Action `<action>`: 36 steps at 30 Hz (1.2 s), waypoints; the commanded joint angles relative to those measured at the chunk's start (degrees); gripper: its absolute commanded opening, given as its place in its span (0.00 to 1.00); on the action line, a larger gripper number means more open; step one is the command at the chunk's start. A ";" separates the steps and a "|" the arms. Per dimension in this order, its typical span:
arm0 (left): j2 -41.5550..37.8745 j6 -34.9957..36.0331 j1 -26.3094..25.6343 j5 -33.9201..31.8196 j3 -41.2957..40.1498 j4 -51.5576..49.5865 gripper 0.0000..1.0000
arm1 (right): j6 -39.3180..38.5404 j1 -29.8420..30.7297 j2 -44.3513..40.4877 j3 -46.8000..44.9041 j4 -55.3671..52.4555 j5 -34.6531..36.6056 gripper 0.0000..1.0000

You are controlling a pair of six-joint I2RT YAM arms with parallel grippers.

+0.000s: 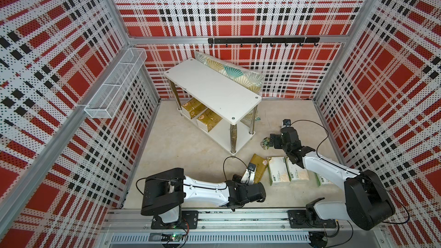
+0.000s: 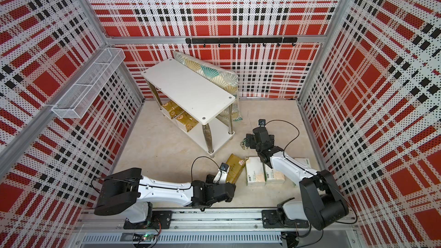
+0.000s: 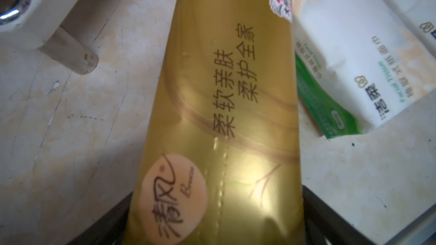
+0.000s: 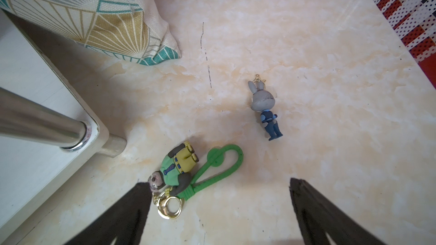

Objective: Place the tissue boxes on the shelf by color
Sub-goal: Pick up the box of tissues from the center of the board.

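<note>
A: On floor (image 1: 181,144) near shelf (image 1: 210,87), where's the gold pack (image 1: 260,167)?
B: Lying flat, white packs (image 1: 278,170) just beside. L gripper (image 3: 217,194) spread wide astride its near end. Two other gold packs (image 1: 208,119) on lower board (image 1: 241,137).
A: R gripper (image 4: 219,182)?
B: Spread, empty, over keychains (image 4: 174,168).

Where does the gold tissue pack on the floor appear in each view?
Both top views: gold pack lies lower centre, beside the white packs.
Left wrist: fills the picture's middle.
Right wrist: not in it.
Shared landmark: the shelf, seen in all four.
</note>
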 commanded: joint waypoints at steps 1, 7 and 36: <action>0.88 2.19 0.59 -0.86 0.03 2.58 0.99 | 0.36 -0.45 -0.81 0.15 -0.45 0.64 1.00; 2.96 3.24 1.23 -0.45 1.35 2.64 0.99 | 0.28 -0.42 -0.20 0.26 -0.25 0.76 1.00; 7.83 2.98 -0.46 -5.12 0.80 6.13 1.00 | 0.09 -0.43 0.67 0.04 0.26 0.29 1.00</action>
